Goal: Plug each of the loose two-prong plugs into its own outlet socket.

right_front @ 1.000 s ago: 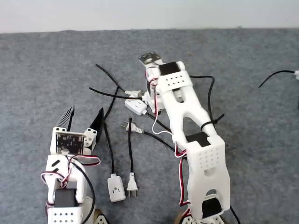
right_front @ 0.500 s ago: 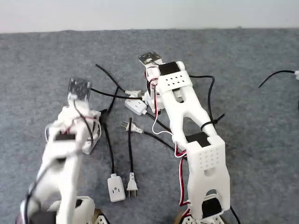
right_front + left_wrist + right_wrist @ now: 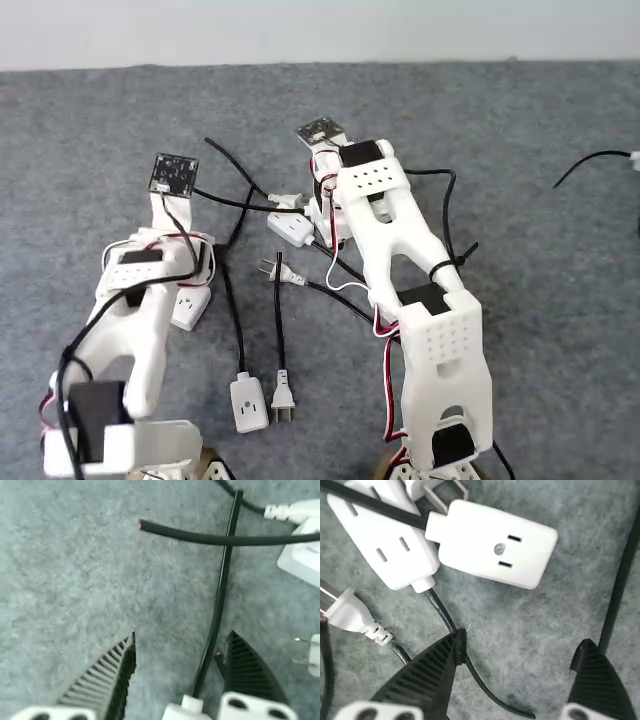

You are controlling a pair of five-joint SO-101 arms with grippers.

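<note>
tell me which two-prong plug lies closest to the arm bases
The two-prong plug lying right beside the outlet socket, cords running parallel; the other plugs lie farther out.

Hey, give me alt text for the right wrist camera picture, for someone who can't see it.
A white outlet socket lies against a second white socket on grey carpet, both with slots facing up, just beyond the open right tool. A loose white two-prong plug lies beside them, and a black cord trails from the second socket.
</note>
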